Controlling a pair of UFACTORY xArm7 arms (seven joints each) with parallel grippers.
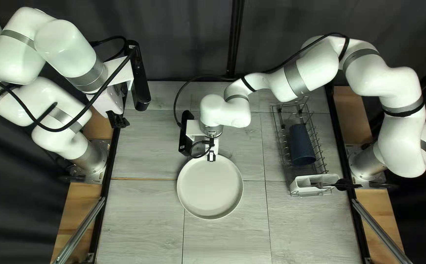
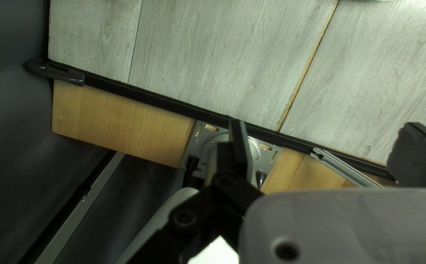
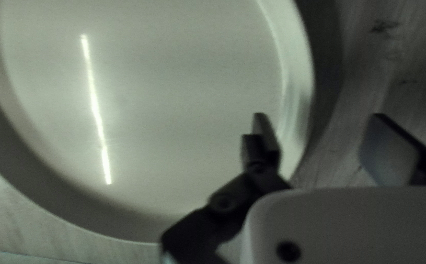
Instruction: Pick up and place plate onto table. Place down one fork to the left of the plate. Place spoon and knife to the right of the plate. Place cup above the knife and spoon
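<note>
The plate (image 1: 210, 188) sits on the table (image 1: 222, 239), slightly nearer its left edge than its right. Over the plate's far rim, the right arm's claw (image 1: 211, 157) stands wide apart, rim between its fingers but gripped by neither. The left claw (image 1: 119, 121) hangs by the left edge, spread wide around nothing. Along the right edge, a wire rack (image 1: 323, 161) carries the blue cup (image 1: 301, 144) and a white holder (image 1: 298, 185) with cutlery (image 1: 342, 185).
</note>
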